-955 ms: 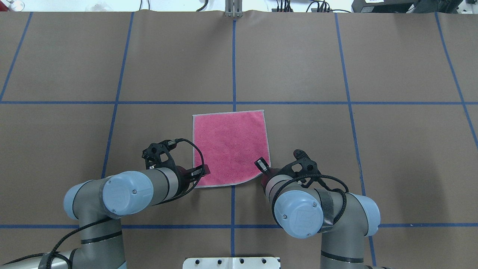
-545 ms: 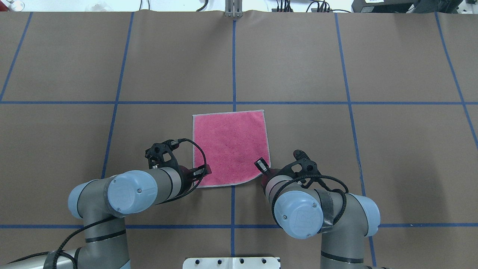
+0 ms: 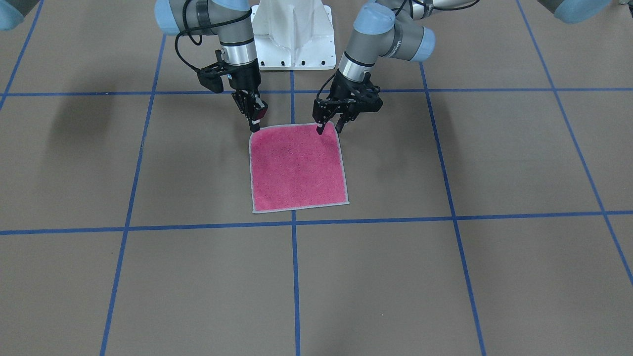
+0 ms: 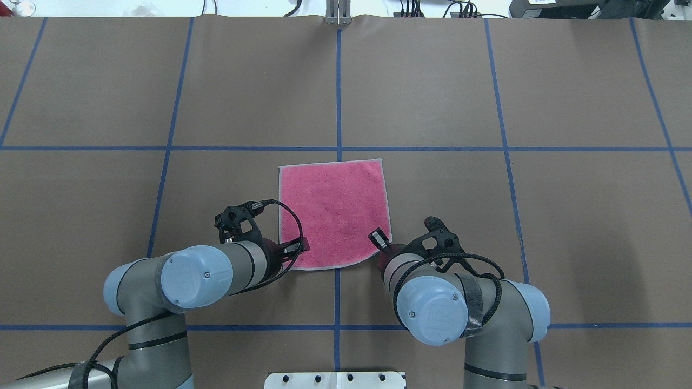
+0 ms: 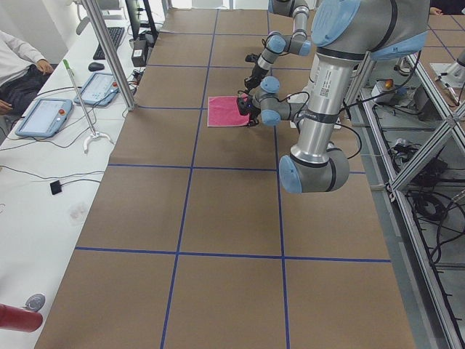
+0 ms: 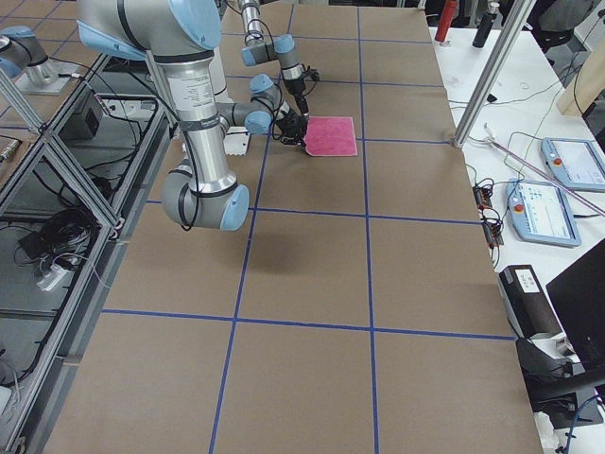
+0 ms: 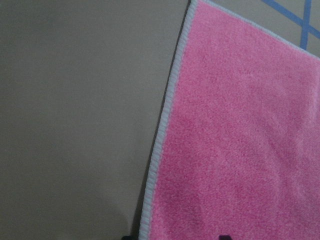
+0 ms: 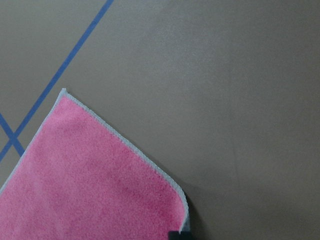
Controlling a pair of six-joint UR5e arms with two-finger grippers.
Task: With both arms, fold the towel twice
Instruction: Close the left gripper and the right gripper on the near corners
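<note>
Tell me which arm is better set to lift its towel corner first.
Right, probably. The right gripper looks closed on its corner of the towel, which curls up there. The left gripper is open and only straddles the towel's edge.

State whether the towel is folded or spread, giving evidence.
Spread: the towel lies as one flat pink square, all four edges visible, with nothing doubled over.
</note>
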